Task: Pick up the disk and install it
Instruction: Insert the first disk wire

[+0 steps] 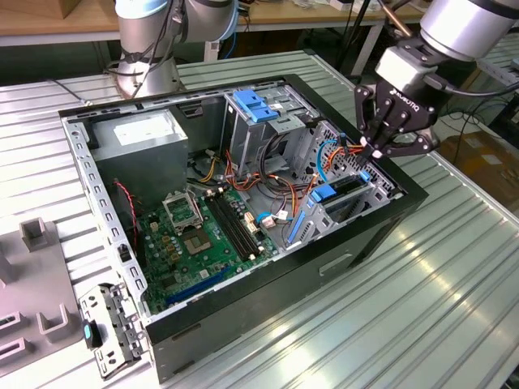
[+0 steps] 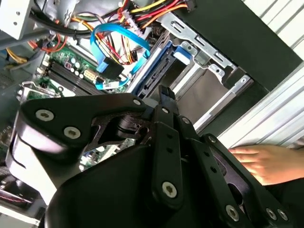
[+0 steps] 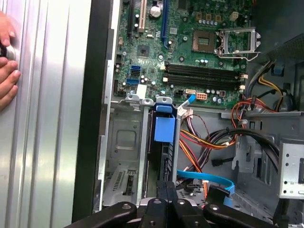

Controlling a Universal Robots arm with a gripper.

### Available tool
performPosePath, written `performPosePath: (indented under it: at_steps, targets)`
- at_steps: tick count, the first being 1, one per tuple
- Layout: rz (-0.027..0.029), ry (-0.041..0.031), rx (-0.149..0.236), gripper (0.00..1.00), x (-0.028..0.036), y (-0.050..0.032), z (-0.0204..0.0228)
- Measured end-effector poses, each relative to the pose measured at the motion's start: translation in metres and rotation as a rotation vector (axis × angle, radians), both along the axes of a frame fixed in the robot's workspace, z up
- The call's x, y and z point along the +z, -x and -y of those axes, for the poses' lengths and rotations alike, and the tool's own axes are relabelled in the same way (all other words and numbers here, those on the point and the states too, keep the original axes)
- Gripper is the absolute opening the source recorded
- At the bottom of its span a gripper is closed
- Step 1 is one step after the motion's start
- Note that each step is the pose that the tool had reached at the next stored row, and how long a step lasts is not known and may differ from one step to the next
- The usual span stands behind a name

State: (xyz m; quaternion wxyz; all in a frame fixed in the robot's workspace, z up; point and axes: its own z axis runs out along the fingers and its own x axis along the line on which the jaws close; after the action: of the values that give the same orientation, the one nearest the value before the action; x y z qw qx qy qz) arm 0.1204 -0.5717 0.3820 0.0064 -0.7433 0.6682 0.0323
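The disk (image 1: 334, 194), a dark drive with a bright blue rail frame, stands on edge in the metal drive cage at the case's corner nearest the exterior view's right. Both wrist views show it too: the disk (image 3: 164, 129) with its blue tab, and the disk (image 2: 159, 71) between the silver cage walls. My gripper (image 1: 375, 151) hovers just above and behind that cage, a little clear of the disk. Its black fingers (image 3: 163, 190) are pressed together with nothing between them. In the second wrist view the gripper (image 2: 165, 91) points down at the bay.
The open black computer case (image 1: 405, 190) lies on a ribbed metal table. Inside are the green motherboard (image 1: 203, 235), a grey power-supply box (image 1: 146, 138), a blue ribbed bracket (image 1: 255, 105) and loose cables (image 3: 209, 142). A person's hand (image 2: 266, 161) rests on the table beside the case.
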Motion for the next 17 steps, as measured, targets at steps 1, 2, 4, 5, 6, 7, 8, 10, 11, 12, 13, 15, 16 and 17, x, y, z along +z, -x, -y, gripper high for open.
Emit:
performPosePath:
  at_steps: [1, 2, 4, 5, 6, 7, 8, 10, 11, 12, 13, 15, 16, 17]
  targets:
    - [0.0, 0.0, 0.017, 0.11, 0.0, -0.0001, 0.0]
    - [0.0, -0.0001, 0.036, 0.11, -0.0001, -0.0001, 0.0]
    - [0.0, 0.0, 0.065, 0.11, 0.0004, -0.0001, 0.0]
    - [0.0, 0.0001, 0.074, 0.11, 0.0011, -0.0001, -0.0001]
    - [0.0, 0.0001, 0.082, 0.11, 0.0019, -0.0001, -0.0002]
    - [0.0, 0.0001, 0.089, 0.11, 0.0028, -0.0002, -0.0004]
    - [0.0, -0.0001, 0.096, 0.11, 0.0038, -0.0002, -0.0005]
    - [0.0, -0.0001, 0.113, 0.11, 0.0054, -0.0002, -0.0006]
    - [0.0, -0.0002, 0.124, 0.11, 0.0061, -0.0002, -0.0006]
    - [0.0, 0.0002, 0.133, 0.11, 0.0063, -0.0002, -0.0007]
    - [0.0, 0.0003, 0.134, 0.11, 0.0063, -0.0002, -0.0007]
    - [0.0, 0.0006, 0.135, 0.11, 0.0064, -0.0002, -0.0007]
    - [0.0, 0.0007, 0.135, 0.11, 0.0064, -0.0002, -0.0007]
    - [-0.0001, 0.0007, 0.138, 0.11, 0.0064, -0.0003, -0.0007]
